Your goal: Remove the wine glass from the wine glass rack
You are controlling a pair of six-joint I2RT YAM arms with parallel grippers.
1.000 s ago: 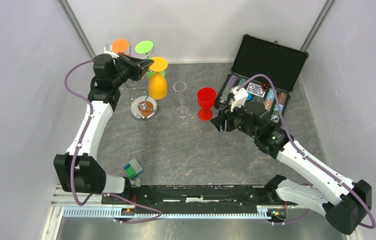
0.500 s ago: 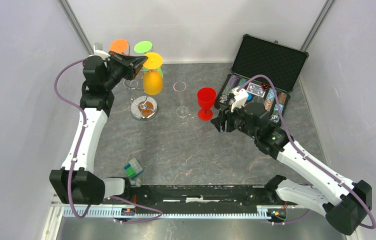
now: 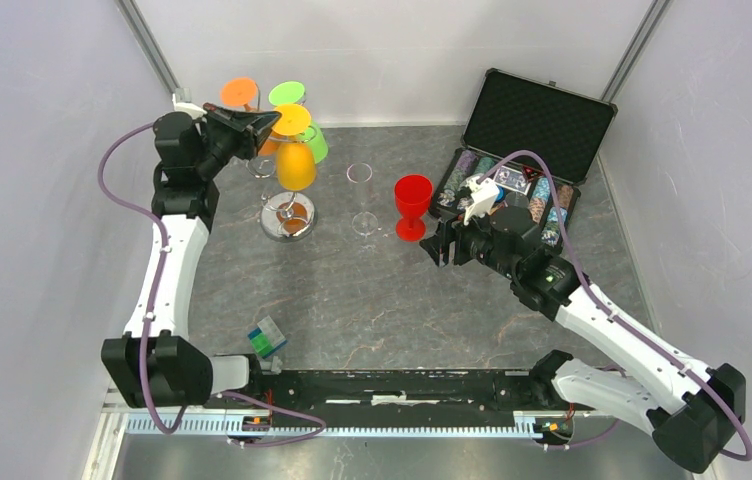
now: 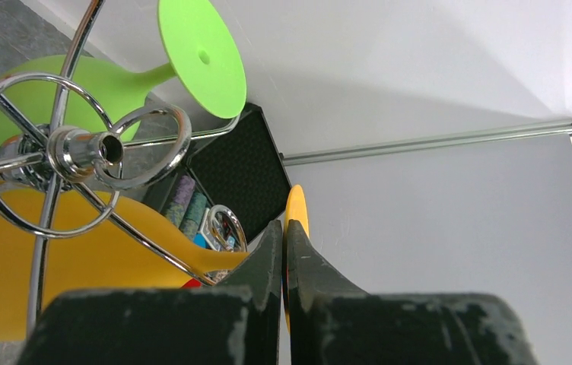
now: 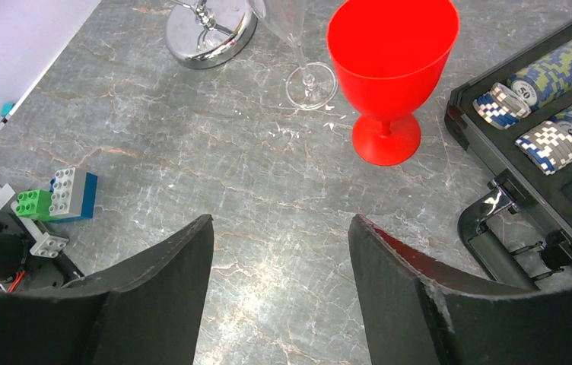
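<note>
We should slide the yellow wine glass [image 3: 295, 165], clamped in the left gripper [image 4: 284, 232], level off the wine glass rack [image 4: 77, 152].

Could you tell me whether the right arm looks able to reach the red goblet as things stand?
Probably yes: the open right gripper faces the red goblet across bare table. The clear glass and the chip case flank the goblet closely, so room is tight.

Robot lab test cell, white panel walls [image 3: 32, 200], aluminium corner posts [image 3: 149, 45], marble-look tabletop [image 3: 372, 300]
</note>
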